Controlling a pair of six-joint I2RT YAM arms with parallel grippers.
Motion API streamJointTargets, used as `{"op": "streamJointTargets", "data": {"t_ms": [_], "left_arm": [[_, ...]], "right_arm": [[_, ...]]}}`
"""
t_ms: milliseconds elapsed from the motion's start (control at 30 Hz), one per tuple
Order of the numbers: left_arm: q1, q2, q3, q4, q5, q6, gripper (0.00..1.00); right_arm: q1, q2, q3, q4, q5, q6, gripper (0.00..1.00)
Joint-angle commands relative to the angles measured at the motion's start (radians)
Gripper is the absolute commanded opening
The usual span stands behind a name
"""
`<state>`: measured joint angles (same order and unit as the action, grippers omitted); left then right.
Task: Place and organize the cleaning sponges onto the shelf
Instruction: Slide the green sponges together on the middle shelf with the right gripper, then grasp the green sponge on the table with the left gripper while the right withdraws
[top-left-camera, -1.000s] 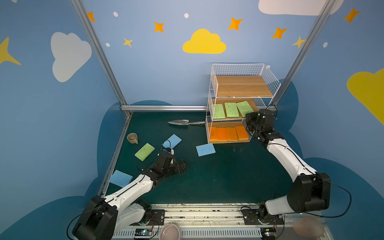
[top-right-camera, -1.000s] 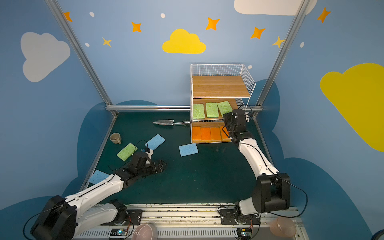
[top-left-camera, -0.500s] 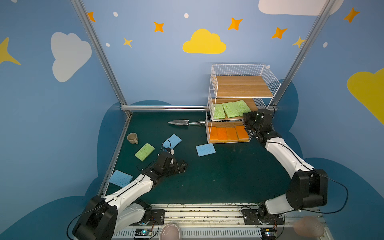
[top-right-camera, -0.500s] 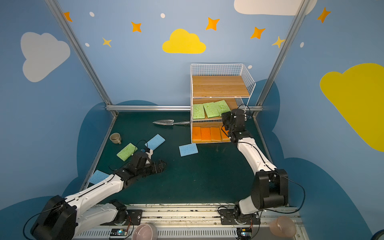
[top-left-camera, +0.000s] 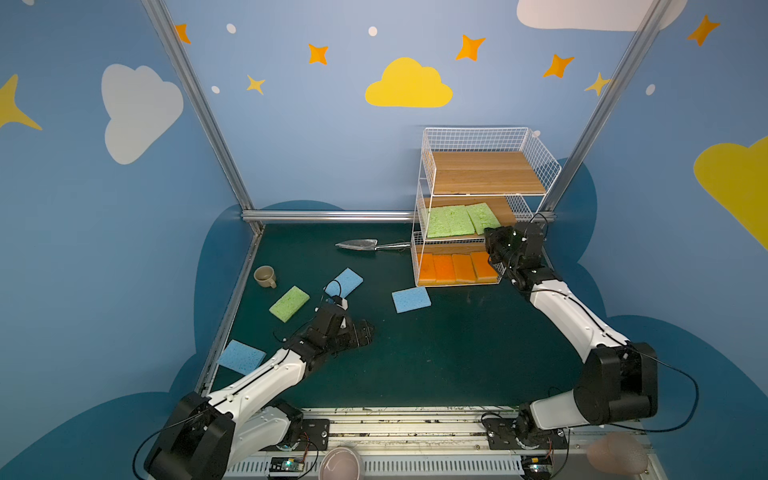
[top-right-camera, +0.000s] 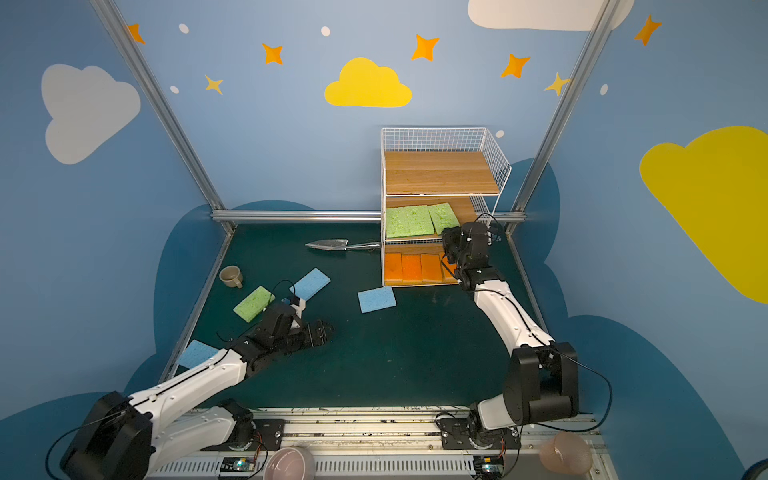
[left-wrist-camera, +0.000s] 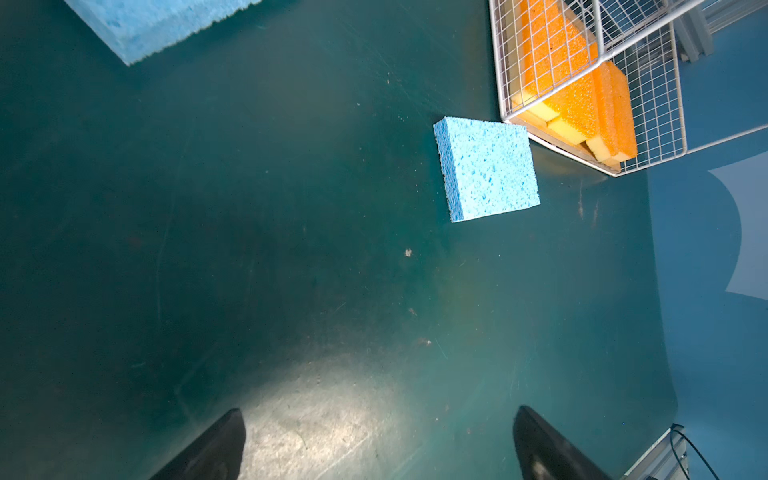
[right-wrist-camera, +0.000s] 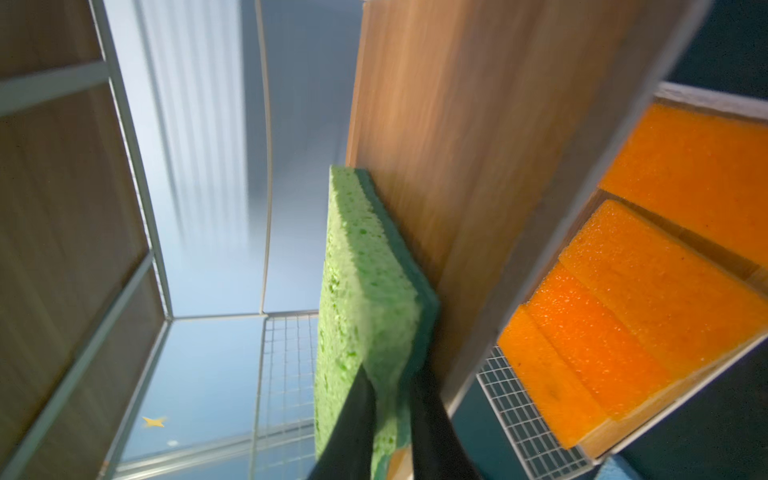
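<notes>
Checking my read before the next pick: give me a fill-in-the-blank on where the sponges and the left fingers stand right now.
1. The shelf holds ___ orange sponges on its bottom tier.
2. Two green sponges sit on its ___ tier.
3. On the table lie one green sponge and ___ blue sponges.
4. The left gripper has its fingers ___, nothing between them.
Missing: four; middle; three; open.
</notes>
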<state>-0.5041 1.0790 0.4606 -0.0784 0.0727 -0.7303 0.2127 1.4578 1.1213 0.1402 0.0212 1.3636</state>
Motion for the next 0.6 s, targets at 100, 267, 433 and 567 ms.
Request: {"op": "streamJointTargets", "data": {"t_ms": [100,267,433,567], "left_arm": [[0.006,-0.052,0.004,-0.026,-0.039,0.000,1.00],[0.043,-0.077,0.041,-0.071,-0.054,-0.009,1.00],[0.142,-0.069,0.096,-0.118,-0.018,-0.026,1.00],[0.222,-0.026,0.149,-0.153,-0.007,-0.014,0.99]], "right_arm": [[0.009,-0.041,-0.010,0.014,-0.025,-0.021,0.40],[0.008,-0.077,-0.023,-0.002,-0.027,-0.040,0.50],[0.003,-0.142,-0.058,-0.024,-0.049,-0.075,0.58],[-0.002,-0.197,-0.115,-0.032,-0.098,-0.117,0.61]]}}
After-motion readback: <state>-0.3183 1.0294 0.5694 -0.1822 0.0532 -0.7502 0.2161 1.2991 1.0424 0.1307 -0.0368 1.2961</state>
